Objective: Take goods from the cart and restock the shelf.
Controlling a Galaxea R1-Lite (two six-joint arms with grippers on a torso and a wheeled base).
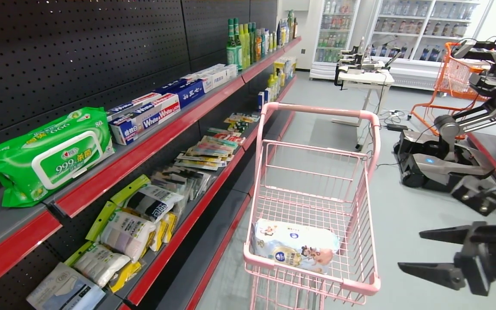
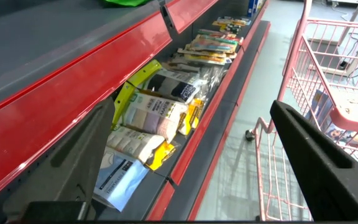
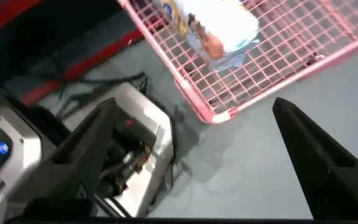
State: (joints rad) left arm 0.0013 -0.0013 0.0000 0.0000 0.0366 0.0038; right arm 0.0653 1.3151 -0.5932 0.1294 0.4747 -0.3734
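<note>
Pink cart [image 1: 317, 110], green wipes pack [image 1: 45, 155], red-edged grey shelf [image 1: 144, 148].

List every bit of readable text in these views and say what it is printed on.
"999" and "80": green soft wipes pack on the red-edged shelf.
"White & White": blue-and-white cardboard boxes beside it.
Print on the white plastic pack in the pink wire cart: too small to read.
</note>
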